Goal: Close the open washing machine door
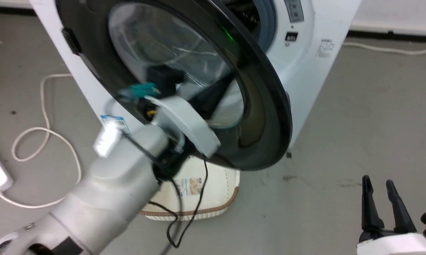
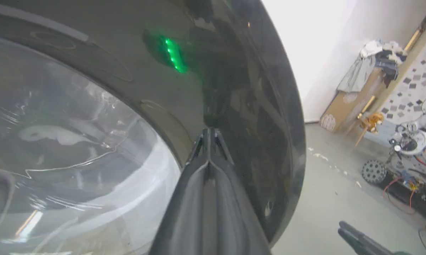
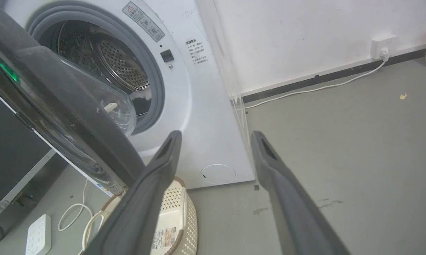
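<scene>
the left gripper (image 2: 210, 131) has its two fingers pressed together on nothing, tips against the glossy black rim of the washing machine door (image 1: 264, 106), just beside its clear glass bowl. the door stands swung out from the washing machine (image 1: 317, 74), the round port uncovered behind it, over a cream basket (image 1: 216, 191) on the floor. the right gripper (image 1: 377, 180) hangs spread open low on the right, well apart from the door.
</scene>
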You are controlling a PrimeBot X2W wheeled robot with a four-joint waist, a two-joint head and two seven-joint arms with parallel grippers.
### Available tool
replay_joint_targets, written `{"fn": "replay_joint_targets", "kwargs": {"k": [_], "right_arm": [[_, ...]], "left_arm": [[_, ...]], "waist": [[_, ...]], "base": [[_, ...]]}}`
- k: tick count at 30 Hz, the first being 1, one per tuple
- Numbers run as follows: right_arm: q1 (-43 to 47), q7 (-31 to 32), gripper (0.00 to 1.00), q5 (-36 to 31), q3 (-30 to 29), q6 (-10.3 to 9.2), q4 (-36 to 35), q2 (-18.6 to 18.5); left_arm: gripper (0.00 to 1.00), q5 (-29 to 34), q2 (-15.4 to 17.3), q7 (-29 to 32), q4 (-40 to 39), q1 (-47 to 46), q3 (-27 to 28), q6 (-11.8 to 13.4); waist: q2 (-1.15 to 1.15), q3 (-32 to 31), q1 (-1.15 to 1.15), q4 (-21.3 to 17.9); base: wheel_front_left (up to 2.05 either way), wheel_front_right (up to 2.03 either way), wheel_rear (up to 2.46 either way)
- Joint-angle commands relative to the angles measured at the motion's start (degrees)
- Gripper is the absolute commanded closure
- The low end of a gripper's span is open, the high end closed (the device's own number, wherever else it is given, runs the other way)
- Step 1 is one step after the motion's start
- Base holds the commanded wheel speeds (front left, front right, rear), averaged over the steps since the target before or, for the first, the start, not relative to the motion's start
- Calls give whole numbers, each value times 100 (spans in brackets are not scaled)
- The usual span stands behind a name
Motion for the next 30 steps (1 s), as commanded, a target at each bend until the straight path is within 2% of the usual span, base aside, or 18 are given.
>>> {"fn": "replay_joint_targets", "kwargs": {"k": [1, 6, 11, 16, 22, 26, 30], "right_arm": [[74, -24, 0, 1, -23, 6, 14, -4], [143, -24, 0, -46, -29, 6, 30, -4], [203, -24, 0, -64, 0, 6, 57, -4], [247, -24, 0, -49, 56, 6, 79, -4], [269, -24, 0, -44, 146, 6, 70, -4], [289, -24, 0, -64, 207, 6, 32, -4], [336, -24, 0, -45, 237, 6, 32, -4]], "left_arm": [[100, -70, 55, -40, -35, 127, 197, -17], [100, 174, 273, -46, -364, 685, 1723, 320], [100, 872, 368, -47, -725, 1568, 3179, 745], [100, 1595, 327, -47, -1121, 2565, 4281, 984], [100, 2269, 138, -47, -1566, 3665, 5146, 1095], [100, 2556, 12, -47, -1723, 4288, 5348, 1063], [100, 2750, 4, -48, -1644, 4759, 5318, 1023]], "waist": [[0, -136, -1, 111], [0, -389, -1, 284], [0, -548, -1, 382], [0, -626, -1, 401], [0, -660, -1, 341], [0, -688, -1, 279], [0, -721, -1, 241]], "base": [[0, 0, 0], [0, 0, 0], [0, 0, 0], [0, 0, 0], [0, 0, 0], [0, 0, 0], [0, 0, 0]]}}
